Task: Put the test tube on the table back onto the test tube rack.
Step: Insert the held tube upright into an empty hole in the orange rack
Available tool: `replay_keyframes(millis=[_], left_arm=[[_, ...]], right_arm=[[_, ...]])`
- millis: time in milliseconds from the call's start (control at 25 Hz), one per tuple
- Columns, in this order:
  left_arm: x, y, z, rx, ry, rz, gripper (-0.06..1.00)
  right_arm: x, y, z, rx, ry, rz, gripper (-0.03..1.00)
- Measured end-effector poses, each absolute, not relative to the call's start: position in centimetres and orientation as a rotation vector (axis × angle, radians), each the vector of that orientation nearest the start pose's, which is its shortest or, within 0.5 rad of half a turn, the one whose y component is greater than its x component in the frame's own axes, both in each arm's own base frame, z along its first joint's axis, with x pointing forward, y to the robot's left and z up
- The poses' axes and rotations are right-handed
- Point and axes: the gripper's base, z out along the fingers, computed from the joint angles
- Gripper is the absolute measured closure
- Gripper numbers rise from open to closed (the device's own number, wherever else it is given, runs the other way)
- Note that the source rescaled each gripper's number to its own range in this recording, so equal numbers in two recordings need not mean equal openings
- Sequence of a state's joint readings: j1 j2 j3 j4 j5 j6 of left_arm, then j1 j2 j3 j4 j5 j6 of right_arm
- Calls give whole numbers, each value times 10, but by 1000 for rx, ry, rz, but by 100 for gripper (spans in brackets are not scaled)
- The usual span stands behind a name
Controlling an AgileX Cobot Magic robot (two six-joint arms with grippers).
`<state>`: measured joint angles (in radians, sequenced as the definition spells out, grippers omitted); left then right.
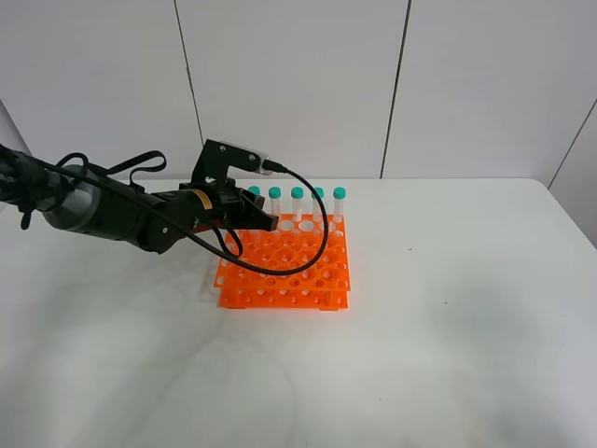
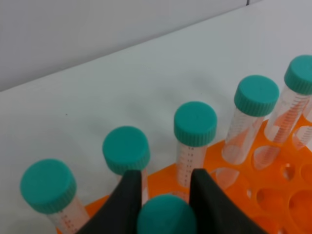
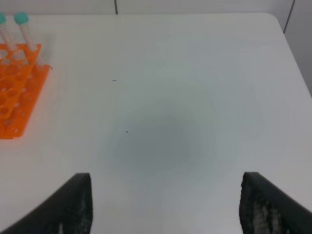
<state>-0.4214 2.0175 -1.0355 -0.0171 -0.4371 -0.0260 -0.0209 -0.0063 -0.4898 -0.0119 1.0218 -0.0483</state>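
The orange test tube rack (image 1: 297, 271) stands on the white table (image 1: 448, 317), with several teal-capped tubes (image 1: 318, 201) upright in its back row. My left gripper (image 1: 259, 220) hovers over the rack's back left part. In the left wrist view the left gripper (image 2: 164, 181) has its black fingers (image 2: 127, 195) shut on the teal cap of the test tube (image 2: 166, 217), just in front of the back-row tubes (image 2: 195, 124). The tube's lower end is hidden. My right gripper (image 3: 165, 183) is open and empty over bare table, right of the rack (image 3: 17, 92).
The left arm's black cable (image 1: 317, 219) loops over the rack's middle. A pale wall (image 1: 298, 84) stands behind the table's far edge. The table's right edge (image 3: 292, 53) lies beyond the right gripper.
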Motion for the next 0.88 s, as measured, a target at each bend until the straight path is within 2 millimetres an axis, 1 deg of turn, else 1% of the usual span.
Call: replay_keyframes(millis=[320,600,880], left_arm=[[377,-168,139,386,2003,-283,94],[376,-168,134,392,2019,-278,94],[378,-164,133,382,2032,-270,94]], right_arm=[[-3,-1,278,-27,2010,-58,12],[-3,-1,278,-27,2010,-58,12],[-3,-1,278,-27,2010,-58,12]])
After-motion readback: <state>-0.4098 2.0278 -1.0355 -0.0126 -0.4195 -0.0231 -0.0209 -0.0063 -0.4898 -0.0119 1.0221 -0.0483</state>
